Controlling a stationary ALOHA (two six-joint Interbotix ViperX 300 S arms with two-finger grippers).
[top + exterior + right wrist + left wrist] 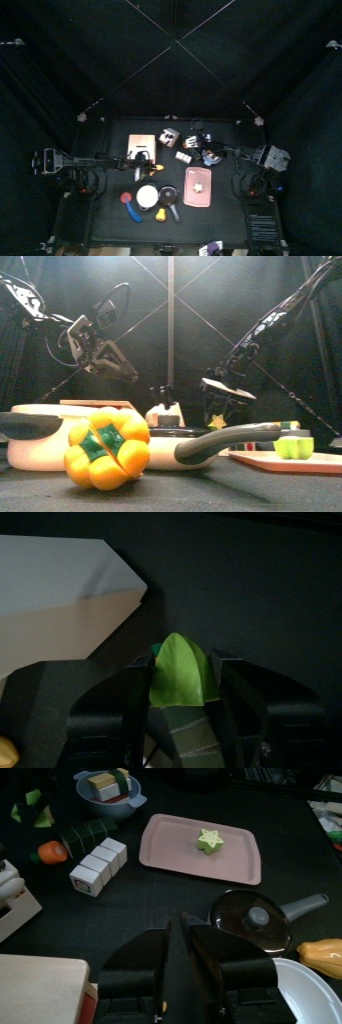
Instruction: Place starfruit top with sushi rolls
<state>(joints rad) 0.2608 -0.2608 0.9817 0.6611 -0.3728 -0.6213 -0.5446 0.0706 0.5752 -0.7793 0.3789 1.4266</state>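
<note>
While the left pincer (182, 938) hovers apart, the starfruit (210, 839) lies on the pink tray (167, 843).

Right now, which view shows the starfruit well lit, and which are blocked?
Left wrist view: starfruit evenly lit on the pink tray. Front view: yellow pepper crowds the foreground. Right wrist view: green piece in right end effector blocks much.

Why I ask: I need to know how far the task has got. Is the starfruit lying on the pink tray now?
Yes, in the left wrist view the starfruit lies flat on the pink tray, alone, no sushi rolls beside it.
</note>
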